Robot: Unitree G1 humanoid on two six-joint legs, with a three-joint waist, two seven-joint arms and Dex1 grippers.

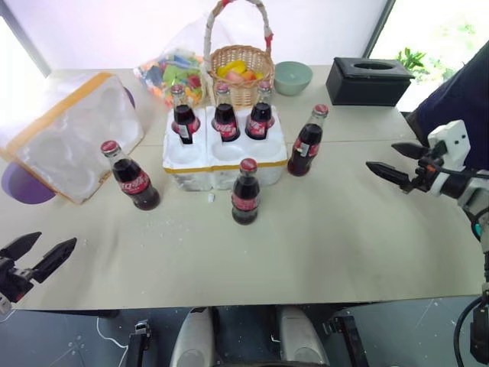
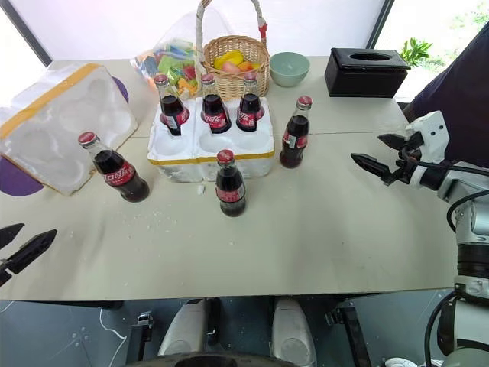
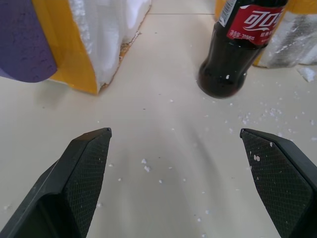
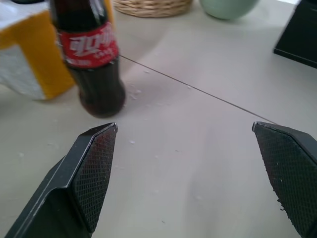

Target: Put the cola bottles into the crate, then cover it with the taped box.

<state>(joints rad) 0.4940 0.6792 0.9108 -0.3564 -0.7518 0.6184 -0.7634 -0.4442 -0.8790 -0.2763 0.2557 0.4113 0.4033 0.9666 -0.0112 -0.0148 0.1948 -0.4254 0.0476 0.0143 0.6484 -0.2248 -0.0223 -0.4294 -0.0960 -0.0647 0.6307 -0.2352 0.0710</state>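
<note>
Three cola bottles already stand in the back wells of the crate point(image 1: 221, 157), so half the job of filling it looks done. Three more wait on the table point(image 1: 344, 229). One bottle point(image 1: 309, 141) stands just beside the crate on the right. One bottle point(image 1: 245, 191) stands in front of it. One bottle point(image 1: 131, 176) stands to the left, between the crate and the taped box point(image 1: 69, 138).

The taped box lies tipped on the left with its hollow side facing up and out, a short way from the crate. I think it waits there so the wells stay free for the bottles.

The right gripper point(image 1: 391, 162) hangs above the table with its two fingers spread wide and nothing in them. It points at the bottle on the right, so that one is probably next. The left gripper point(image 1: 40, 252) is low at the near edge, also spread wide and empty, facing the left bottle.

Behind the crate sit a wicker basket point(image 1: 241, 73), a green bowl point(image 1: 293, 77) and a black box point(image 1: 370, 80).
</note>
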